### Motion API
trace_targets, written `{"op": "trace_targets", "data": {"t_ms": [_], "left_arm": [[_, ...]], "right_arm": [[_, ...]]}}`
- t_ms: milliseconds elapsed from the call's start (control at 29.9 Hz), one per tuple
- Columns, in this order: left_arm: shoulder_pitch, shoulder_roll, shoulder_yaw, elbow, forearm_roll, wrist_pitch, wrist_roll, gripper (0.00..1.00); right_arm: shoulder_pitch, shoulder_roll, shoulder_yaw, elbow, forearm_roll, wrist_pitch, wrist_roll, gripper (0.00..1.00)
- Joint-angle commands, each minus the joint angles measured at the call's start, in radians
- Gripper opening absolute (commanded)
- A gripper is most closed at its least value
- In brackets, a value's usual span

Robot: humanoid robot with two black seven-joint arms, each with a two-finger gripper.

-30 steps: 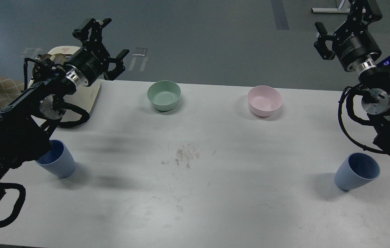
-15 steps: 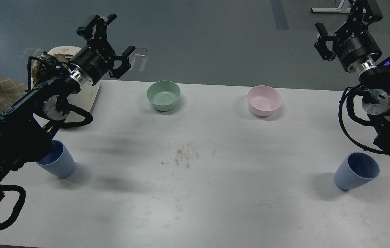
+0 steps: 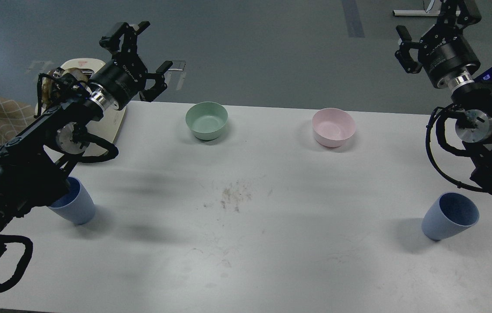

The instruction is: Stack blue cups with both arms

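Observation:
Two light-blue cups stand upright on the white table [image 3: 246, 243]. The left cup [image 3: 77, 205] is at the near left, its rim partly hidden behind my left arm. The right cup [image 3: 450, 216] is at the near right, in full view. My left gripper [image 3: 144, 48] is open and empty, raised high past the table's far left edge, far from the left cup. My right gripper [image 3: 428, 24] is open and empty, raised at the top right, far above the right cup.
A green bowl [image 3: 206, 120] and a pink bowl [image 3: 333, 127] sit at the back of the table. A cream-coloured appliance [image 3: 98, 111] stands at the far left corner behind my left arm. A dirty smudge [image 3: 233, 195] marks the table's middle.
My left gripper has risen and moved a little right and away over the table's far edge. My right gripper has stayed still. Both cups and both bowls have stayed still.

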State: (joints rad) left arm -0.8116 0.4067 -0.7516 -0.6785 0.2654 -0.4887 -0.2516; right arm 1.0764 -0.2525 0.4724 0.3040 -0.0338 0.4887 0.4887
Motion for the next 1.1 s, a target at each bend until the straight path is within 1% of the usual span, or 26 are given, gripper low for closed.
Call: {"op": "trace_targets", "data": {"t_ms": [0, 768, 1069], "left_arm": [[0.0, 0.001, -0.005, 0.0, 0.0, 0.0, 0.0, 0.98], [-0.001, 0.0, 0.009, 0.0, 0.006, 0.0, 0.003, 0.98], [-0.001, 0.02, 0.003, -0.022, 0.017, 0.0, 0.005, 0.98]], "right_arm": [[0.002, 0.001, 0.0, 0.0, 0.0, 0.0, 0.0, 1.0], [0.019, 0.004, -0.028, 0.0, -0.005, 0.0, 0.0, 1.0], [0.019, 0.006, -0.028, 0.0, -0.005, 0.0, 0.0, 1.0]]}}
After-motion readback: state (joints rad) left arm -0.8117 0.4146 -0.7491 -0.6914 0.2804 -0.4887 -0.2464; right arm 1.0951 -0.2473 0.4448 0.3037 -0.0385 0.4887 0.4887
